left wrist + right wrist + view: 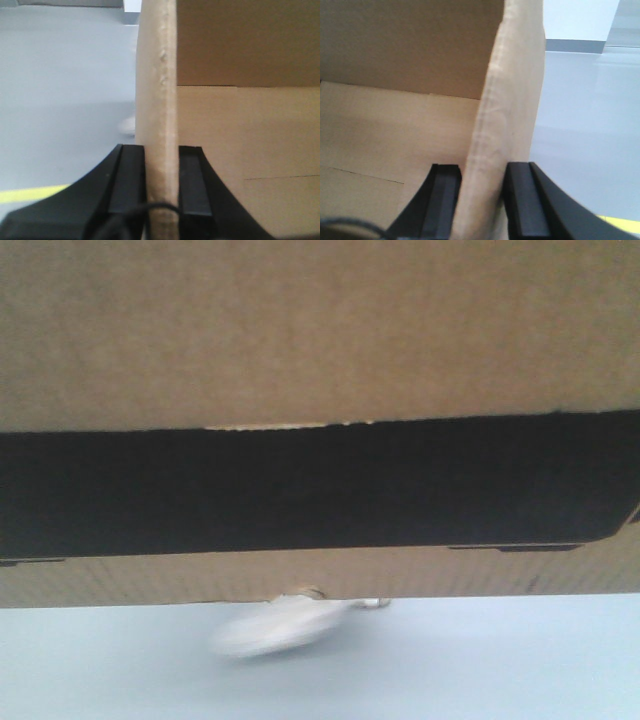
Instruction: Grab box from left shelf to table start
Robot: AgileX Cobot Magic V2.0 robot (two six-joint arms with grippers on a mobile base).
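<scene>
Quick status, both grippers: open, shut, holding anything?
Left gripper: shut on a side wall of the box, one finger on each face.
Right gripper: shut on a box wall too, gripped the same way.

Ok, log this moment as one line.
left gripper: shut on box wall | right gripper: shut on box wall | box: open, fills front view

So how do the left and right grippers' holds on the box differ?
The left gripper: its box wall stands straight in view, interior on the picture's right. The right gripper: its wall leans, interior on the picture's left. Both are shut on a wall, one finger each side.
</scene>
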